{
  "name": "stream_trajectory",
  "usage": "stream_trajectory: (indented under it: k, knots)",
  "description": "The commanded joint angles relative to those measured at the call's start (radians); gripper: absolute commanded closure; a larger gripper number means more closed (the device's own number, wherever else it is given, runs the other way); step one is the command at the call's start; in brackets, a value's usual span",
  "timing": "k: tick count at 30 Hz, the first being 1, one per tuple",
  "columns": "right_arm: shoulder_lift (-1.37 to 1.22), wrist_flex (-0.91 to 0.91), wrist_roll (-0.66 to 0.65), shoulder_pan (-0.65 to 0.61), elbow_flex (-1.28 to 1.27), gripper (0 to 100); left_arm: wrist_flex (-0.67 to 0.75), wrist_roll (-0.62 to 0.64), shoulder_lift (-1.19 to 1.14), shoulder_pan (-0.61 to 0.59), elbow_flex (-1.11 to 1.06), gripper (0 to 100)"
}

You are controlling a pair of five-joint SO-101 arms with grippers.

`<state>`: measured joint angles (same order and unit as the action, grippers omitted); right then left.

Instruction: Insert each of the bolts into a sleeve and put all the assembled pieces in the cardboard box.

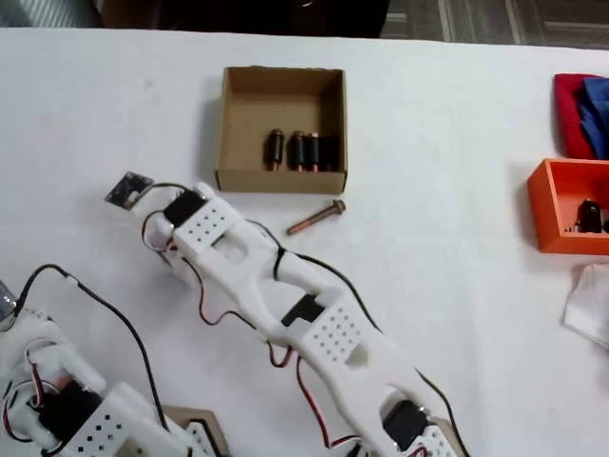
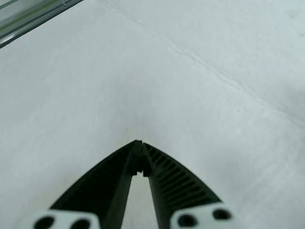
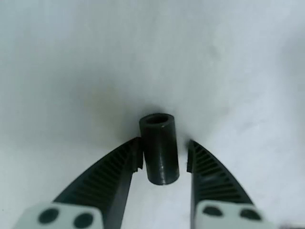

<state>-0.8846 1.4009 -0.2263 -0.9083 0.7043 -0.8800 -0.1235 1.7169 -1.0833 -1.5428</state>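
Observation:
In the right wrist view a black sleeve (image 3: 160,143) stands upright on the white table. My right gripper (image 3: 164,155) is open around it, with one finger against its side and a small gap at the other. The right arm (image 1: 238,252) stretches across the table's middle, its wrist just in front of the cardboard box (image 1: 233,129). Four assembled pieces (image 1: 303,150) lie in the box. One copper-coloured bolt (image 1: 317,219) lies on the table just in front of the box. My left gripper (image 2: 138,145) is shut on nothing over bare table, and the left arm (image 1: 57,400) sits at the near left.
An orange bin (image 1: 547,205) at the right edge holds a black sleeve (image 1: 588,217). A red and blue cloth (image 1: 582,109) lies behind it and a white tissue (image 1: 590,300) in front. A small dark board (image 1: 127,188) on a cable is mounted on the right arm's wrist.

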Motion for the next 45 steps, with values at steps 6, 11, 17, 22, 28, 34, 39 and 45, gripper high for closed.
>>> stream_trajectory:
  k: [6,11,17,22,28,34,39,45]
  knots:
    - [-0.019,0.008,-0.009,0.002,0.069,85.1,0.0,0.005,0.008,0.008,0.004,97]
    - [-0.068,0.068,-0.009,0.005,0.08,86.9,0.0,0.005,0.008,0.008,0.004,97]
    - [-0.056,0.171,0.002,0.062,0.186,97.9,0.002,0.0,0.005,0.011,0.004,97]
    - [0.073,0.349,0.054,0.211,0.414,97.7,-0.008,-0.11,0.003,0.158,0.004,97]
    - [0.458,0.372,0.071,0.371,0.393,97.8,-0.006,-0.183,0.002,0.407,0.005,97]
    - [0.975,0.369,0.074,0.518,0.044,97.8,0.018,-0.216,0.002,0.617,0.01,97]
    - [1.405,0.357,0.061,0.659,-0.33,97.8,0.031,-0.21,-0.005,0.795,0.033,95]
    - [1.824,0.239,-0.048,0.812,-0.792,97.8,0.002,-0.209,-0.218,0.841,0.302,95]
